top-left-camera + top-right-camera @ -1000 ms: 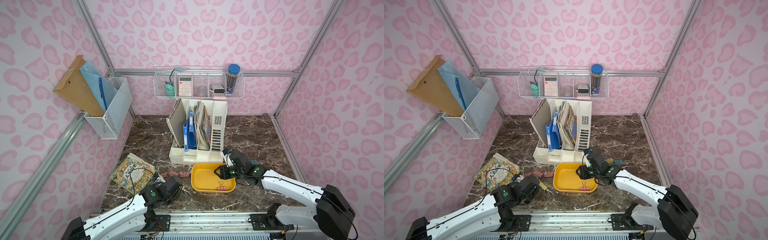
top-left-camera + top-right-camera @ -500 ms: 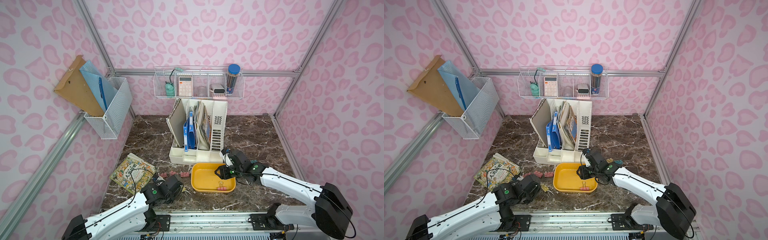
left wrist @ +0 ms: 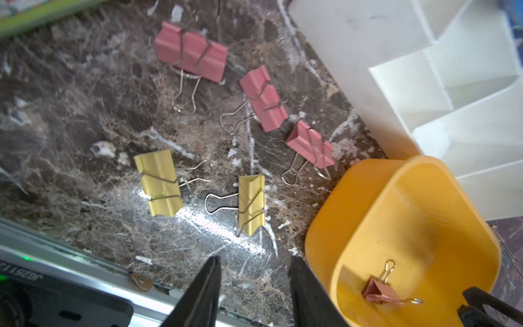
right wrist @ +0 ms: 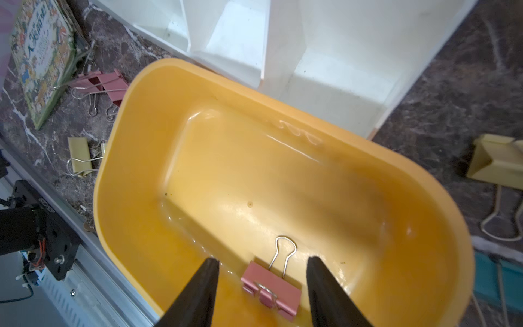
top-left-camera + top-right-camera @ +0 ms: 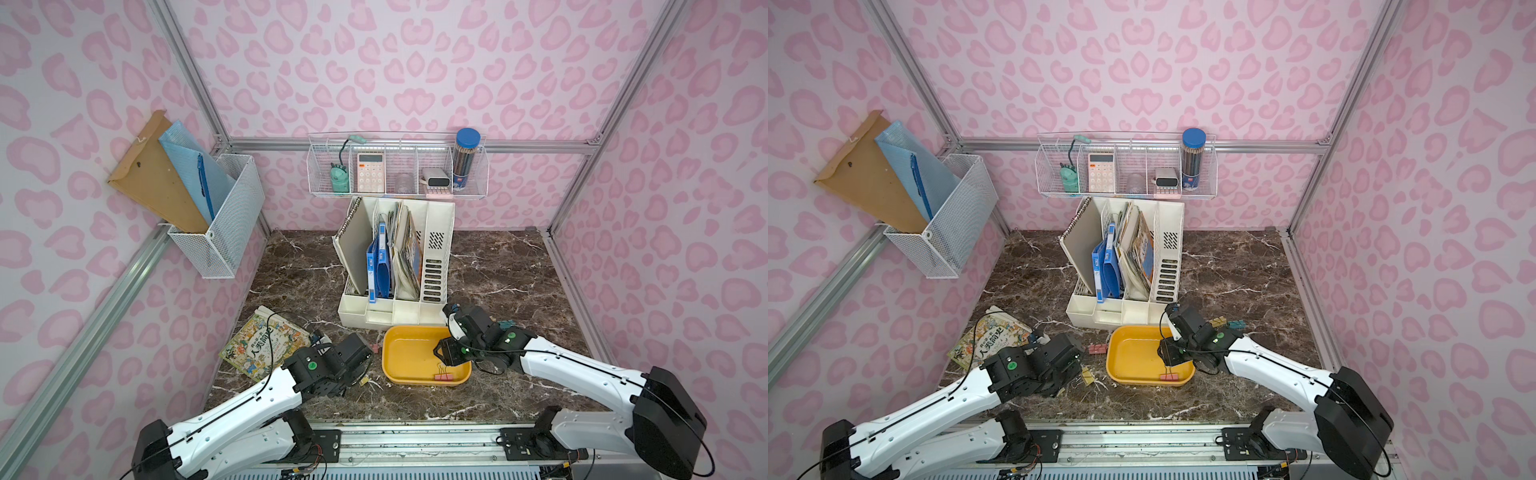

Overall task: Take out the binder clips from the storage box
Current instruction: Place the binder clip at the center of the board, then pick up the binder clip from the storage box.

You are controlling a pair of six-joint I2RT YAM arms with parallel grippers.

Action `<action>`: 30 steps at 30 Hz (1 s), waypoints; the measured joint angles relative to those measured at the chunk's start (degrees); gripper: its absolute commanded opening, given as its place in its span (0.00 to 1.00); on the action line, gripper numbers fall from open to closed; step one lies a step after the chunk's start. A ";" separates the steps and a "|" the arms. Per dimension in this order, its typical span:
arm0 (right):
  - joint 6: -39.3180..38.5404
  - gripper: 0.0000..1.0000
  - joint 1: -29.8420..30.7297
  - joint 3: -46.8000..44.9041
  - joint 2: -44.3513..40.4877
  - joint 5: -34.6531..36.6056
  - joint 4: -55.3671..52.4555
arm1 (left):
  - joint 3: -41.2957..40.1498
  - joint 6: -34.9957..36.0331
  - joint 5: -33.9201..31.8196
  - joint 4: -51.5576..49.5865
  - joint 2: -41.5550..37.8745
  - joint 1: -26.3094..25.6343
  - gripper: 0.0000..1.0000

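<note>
- Clip (image 4: 270, 291), pink, the last in box (image 4: 133, 170), lies by the wall nearest the robot; other clips (image 3: 263, 99) rest on table (image 3: 70, 99).
- Right gripper (image 4: 261, 259) is open and empty, straddling it: final pick, I judge. Next: draw the right gripper away, bring the left over the box.
- Left gripper (image 3: 254, 259) is part open, holding nothing.

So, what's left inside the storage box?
One pink binder clip lies in the storage box, framed by the open right claw. The visible floor is otherwise bare; the claw covers a strip.
</note>
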 measured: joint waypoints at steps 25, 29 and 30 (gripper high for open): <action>2.32 0.59 -23.91 -15.80 -20.46 -5.05 7.80 | 38.62 43.36 23.02 12.68 51.43 -2.05 0.48; 1.86 0.59 -24.61 -17.27 -22.08 -6.51 7.91 | 39.50 45.62 29.46 12.24 54.62 -2.43 0.48; 1.86 0.59 -24.61 -17.55 -22.38 -6.88 8.00 | 40.35 46.27 30.71 12.37 55.65 -2.62 0.48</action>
